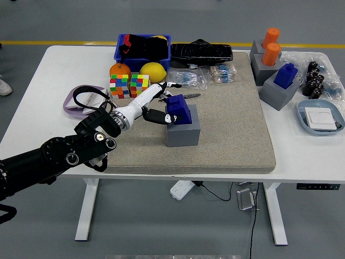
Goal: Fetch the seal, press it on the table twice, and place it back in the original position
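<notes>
A blue seal point(178, 109) stands in a grey block holder point(183, 133) near the middle of the beige mat point(232, 129), leaning slightly to the left. My left hand point(163, 103) reaches in from the lower left and holds the seal. White fingers point(166, 87) curl over its far side and the dark thumb point(156, 116) presses its near left side. The seal's base is still inside the holder's slot. My right arm is out of view.
Two Rubik's cubes point(129, 85), an orange point(119, 69), a lemon point(152, 70) and a blue bin point(143, 47) lie behind the hand. A purple plate point(81, 100) sits left of it. Grey blocks with orange seals point(269, 46) and another blue seal point(285, 75) stand at the right.
</notes>
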{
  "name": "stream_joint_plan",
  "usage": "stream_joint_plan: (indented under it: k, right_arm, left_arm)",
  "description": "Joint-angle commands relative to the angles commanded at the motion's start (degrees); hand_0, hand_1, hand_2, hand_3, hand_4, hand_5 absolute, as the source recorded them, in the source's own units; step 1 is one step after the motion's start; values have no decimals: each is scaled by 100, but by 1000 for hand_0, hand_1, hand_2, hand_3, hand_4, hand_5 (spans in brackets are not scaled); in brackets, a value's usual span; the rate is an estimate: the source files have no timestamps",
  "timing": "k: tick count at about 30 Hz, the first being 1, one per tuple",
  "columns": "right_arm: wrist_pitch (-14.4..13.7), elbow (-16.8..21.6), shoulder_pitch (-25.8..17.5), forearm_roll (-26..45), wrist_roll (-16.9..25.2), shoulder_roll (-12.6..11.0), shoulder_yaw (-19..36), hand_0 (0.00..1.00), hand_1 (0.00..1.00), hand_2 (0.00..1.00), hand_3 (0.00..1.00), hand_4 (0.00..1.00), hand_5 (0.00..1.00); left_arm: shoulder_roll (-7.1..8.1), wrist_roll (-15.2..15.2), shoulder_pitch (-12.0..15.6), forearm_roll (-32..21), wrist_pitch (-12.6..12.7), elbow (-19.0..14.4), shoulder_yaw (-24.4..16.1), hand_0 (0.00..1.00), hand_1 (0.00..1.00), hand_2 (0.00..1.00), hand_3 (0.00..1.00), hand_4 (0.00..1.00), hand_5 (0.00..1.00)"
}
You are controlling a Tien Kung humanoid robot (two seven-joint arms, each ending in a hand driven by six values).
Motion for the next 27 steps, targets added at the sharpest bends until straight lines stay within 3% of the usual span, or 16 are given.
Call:
stream_joint_plan:
  k: [27]
  right_arm:
    - [-1, -2, -24, -26, 4, 13, 68, 872, 740, 714, 735, 836, 507]
  left_arm:
    - [67, 154, -95, 198, -83, -88, -2, 875, 555, 457, 873, 735, 2]
